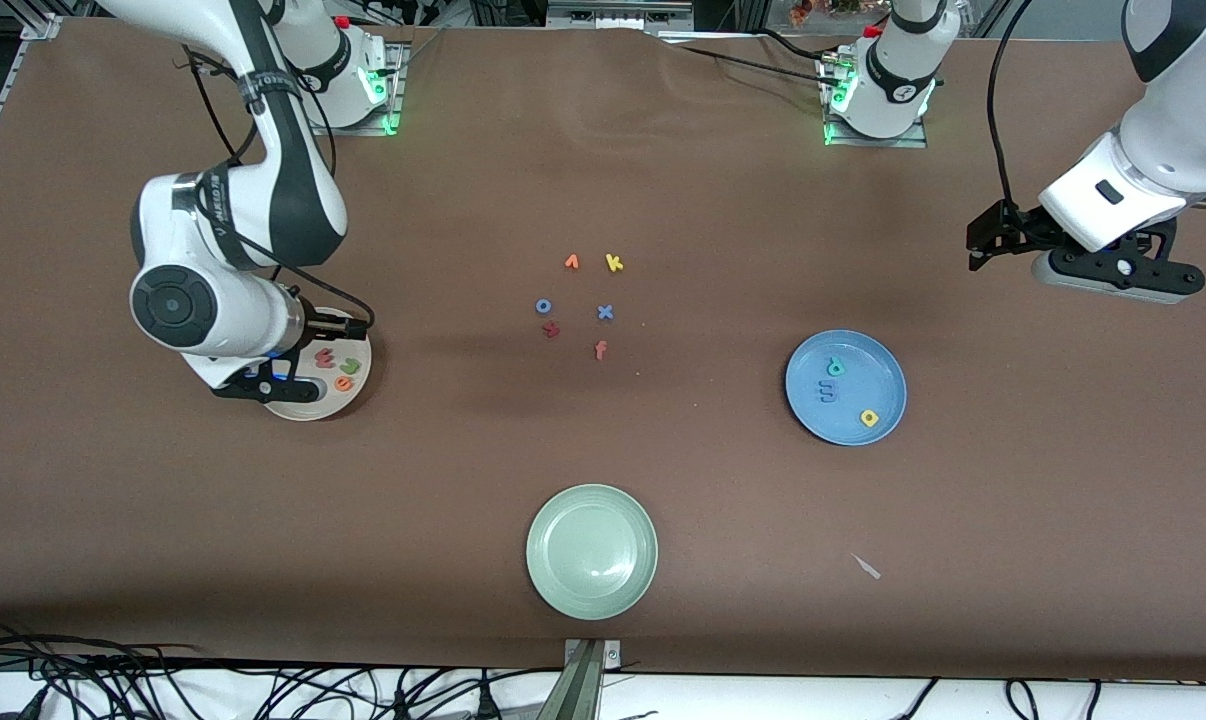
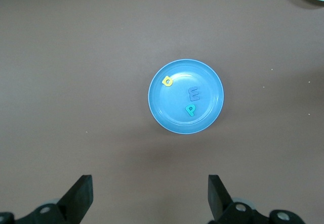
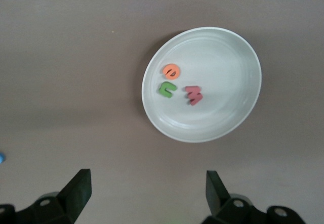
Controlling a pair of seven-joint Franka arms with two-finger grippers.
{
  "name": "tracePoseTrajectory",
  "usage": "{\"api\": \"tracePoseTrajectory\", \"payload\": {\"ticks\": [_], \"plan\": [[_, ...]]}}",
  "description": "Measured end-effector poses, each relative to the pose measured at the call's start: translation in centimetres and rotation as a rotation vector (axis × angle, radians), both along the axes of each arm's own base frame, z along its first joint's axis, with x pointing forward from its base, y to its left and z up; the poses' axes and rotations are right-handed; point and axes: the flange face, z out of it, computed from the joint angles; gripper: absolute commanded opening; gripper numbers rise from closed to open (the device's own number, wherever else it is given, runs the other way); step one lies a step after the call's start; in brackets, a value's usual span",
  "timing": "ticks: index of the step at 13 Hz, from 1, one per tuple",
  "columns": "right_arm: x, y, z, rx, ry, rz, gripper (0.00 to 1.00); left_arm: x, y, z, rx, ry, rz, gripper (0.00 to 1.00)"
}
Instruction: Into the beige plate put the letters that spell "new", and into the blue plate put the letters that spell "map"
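Beneath each raised, wide-open, empty end effector, right (image 3: pixel 144 193) and left (image 2: pixel 149 196), sat one plate holding three letters: beige plate (image 3: pixel 233 113), blue plate (image 2: pixel 207 80).

Three plates: one beige plate (image 1: pixel 355 392), one blue plate (image 1: pixel 888 375) and one pale green plate (image 1: pixel 591 551); twelve foam letters, three in the beige, three in the blue, six loose letters (image 1: pixel 583 305) on the table; two grippers

Brown table (image 1: pixel 1013 520) (three plates, loose letters)
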Motion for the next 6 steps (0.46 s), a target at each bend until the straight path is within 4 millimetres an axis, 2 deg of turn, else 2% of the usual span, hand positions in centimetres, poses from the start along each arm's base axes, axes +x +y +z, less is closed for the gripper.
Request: {"api": "tracePoseTrajectory", "payload": {"ticks": [3,6], "plan": [[0.5,0.5,3.7,0.011,-0.012,0.017,1.00,0.0,0.0,0.0,0.000,0.000,0.000,1.00],[0.6,-0.9,6.9,0.070,-0.042,0.055,1.00,0.0,0.0,0.0,0.000,0.000,0.000,1.00]]}}
